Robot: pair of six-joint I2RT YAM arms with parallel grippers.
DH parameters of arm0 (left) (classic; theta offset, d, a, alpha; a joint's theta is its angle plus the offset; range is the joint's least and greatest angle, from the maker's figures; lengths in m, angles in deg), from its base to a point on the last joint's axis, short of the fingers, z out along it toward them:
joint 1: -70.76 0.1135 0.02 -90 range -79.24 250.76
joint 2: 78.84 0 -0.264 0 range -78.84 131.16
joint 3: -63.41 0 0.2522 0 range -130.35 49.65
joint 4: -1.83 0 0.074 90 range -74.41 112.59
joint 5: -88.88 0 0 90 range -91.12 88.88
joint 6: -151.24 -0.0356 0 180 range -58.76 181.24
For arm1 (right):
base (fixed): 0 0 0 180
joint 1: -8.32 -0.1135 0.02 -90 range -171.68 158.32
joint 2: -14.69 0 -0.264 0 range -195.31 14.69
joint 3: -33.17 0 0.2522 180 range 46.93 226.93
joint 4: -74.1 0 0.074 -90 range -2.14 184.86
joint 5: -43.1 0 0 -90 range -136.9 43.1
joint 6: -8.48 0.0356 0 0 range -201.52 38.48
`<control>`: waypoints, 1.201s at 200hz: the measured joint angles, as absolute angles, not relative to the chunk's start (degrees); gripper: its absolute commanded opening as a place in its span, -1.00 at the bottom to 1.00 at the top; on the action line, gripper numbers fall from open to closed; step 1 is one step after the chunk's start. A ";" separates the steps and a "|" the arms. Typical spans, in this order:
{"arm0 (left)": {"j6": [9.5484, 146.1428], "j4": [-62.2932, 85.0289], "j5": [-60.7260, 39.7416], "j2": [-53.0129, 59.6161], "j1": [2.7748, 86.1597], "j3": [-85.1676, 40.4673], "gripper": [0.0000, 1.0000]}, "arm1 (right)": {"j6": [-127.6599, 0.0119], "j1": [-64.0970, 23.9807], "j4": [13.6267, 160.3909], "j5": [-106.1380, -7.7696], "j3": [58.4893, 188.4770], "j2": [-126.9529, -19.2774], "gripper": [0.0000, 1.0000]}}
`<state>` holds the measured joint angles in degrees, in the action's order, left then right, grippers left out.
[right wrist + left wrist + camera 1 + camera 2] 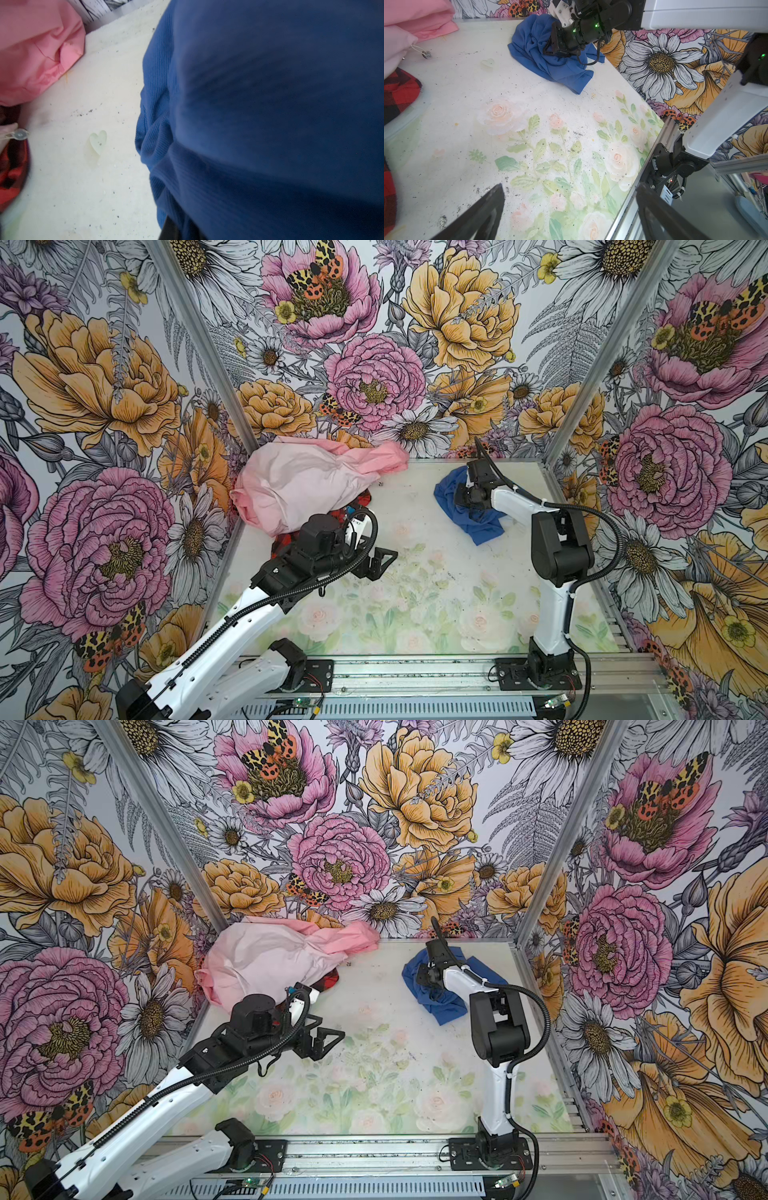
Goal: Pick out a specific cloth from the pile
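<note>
Pale pink sheet (pixel 303 485) heaped over most of the pile (pixel 270 969), far-left corner of the table (pixel 415 572); a red-and-black checked cloth (pixel 398 91) shows beneath. The cloth (pixel 482 526), royal blue, lies bunched far right, well apart. Right gripper (pixel 550 46) is pinched on a fold of it; left gripper (pixel 380 562) is spread wide, holding nothing. Only the right wrist view shows the ribbed weave. Wrist views alone show a small pale heart (pixel 98 142).
</note>
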<state>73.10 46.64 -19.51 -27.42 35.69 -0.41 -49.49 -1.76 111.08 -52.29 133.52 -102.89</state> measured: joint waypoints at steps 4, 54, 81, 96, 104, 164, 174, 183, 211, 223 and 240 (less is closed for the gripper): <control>73.10 46.61 -19.51 -27.58 35.69 -0.41 0.98 | -49.21 -0.78 110.97 -53.21 133.63 -102.89 -1.00; 73.12 46.66 -19.49 -27.99 35.69 -0.15 0.98 | -48.14 12.36 111.34 -60.55 134.57 -102.94 -1.00; 73.14 46.64 -19.49 -27.64 35.69 -0.15 0.98 | -47.74 19.22 110.97 -66.19 134.70 -103.33 -1.00; 73.18 46.66 -19.49 -27.34 35.69 -0.15 0.98 | -46.98 22.30 110.32 -69.58 134.70 -103.55 -1.00; 73.29 46.66 -19.49 -27.25 35.69 -0.15 0.98 | -46.96 23.53 110.01 -70.85 134.72 -103.68 -1.00; 73.36 46.64 -19.25 -25.67 35.45 -0.17 0.98 | -47.26 24.07 109.68 -74.85 137.84 -106.72 0.13; 73.36 46.61 -19.10 -25.65 35.12 -0.17 0.98 | -47.57 23.40 108.85 -72.64 136.97 -105.43 0.27; 73.36 46.64 -19.08 -25.76 34.88 -0.17 0.98 | -48.84 22.50 108.09 -70.19 135.48 -103.96 0.33; 73.36 46.61 -19.01 -26.09 34.88 -0.17 0.98 | -52.07 20.68 108.22 -60.49 130.11 -97.63 0.61; 73.36 46.61 -18.90 -26.09 34.88 -0.17 0.98 | -54.17 20.09 109.60 -55.28 128.45 -94.26 0.69; 73.36 46.55 -18.90 -25.94 34.88 -0.17 0.98 | -57.62 18.74 112.24 -48.14 128.34 -90.68 0.79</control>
<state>73.36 46.55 -18.90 -25.94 34.88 -0.17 -57.62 18.74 112.24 -48.14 128.34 -90.68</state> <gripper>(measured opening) 0.990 0.866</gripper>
